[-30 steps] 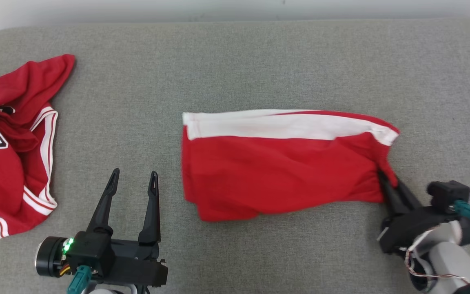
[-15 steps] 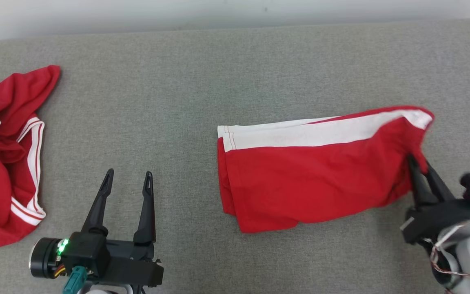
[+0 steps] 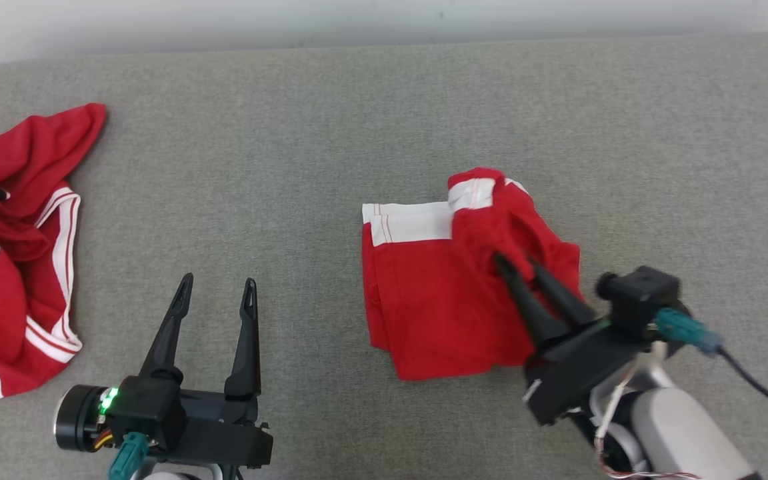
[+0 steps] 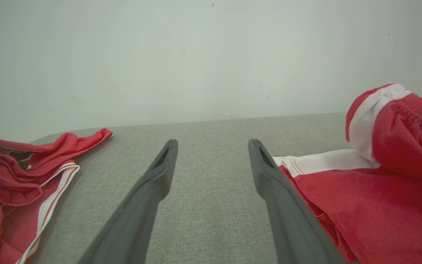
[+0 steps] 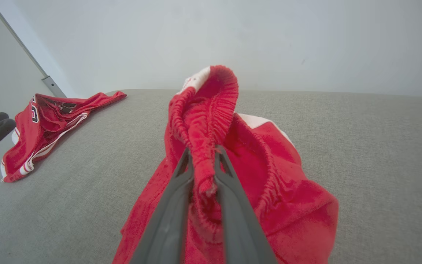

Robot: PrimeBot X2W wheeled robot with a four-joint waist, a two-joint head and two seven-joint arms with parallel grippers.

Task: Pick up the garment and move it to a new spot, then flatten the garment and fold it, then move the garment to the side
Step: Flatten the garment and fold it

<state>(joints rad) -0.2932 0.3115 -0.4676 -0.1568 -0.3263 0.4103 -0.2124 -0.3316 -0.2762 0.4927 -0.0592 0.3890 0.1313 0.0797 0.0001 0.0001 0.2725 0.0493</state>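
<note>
Two grippers on our list. Our right gripper (image 3: 516,261) — clamped on the elastic waistband of the red shorts (image 3: 424,300), that end bunched up in its grip, the rest flat on the grey cushion (image 3: 291,133) beneath and left of it. Our left gripper (image 3: 219,281) — fingers spread, holding nothing; red jersey (image 3: 11,267) well to its left.

Nothing could be read whole. The crumpled red jersey (image 3: 14,267), well left of the red shorts (image 3: 437,313), bore black, white-edged letter fragments, too folded to make out.
</note>
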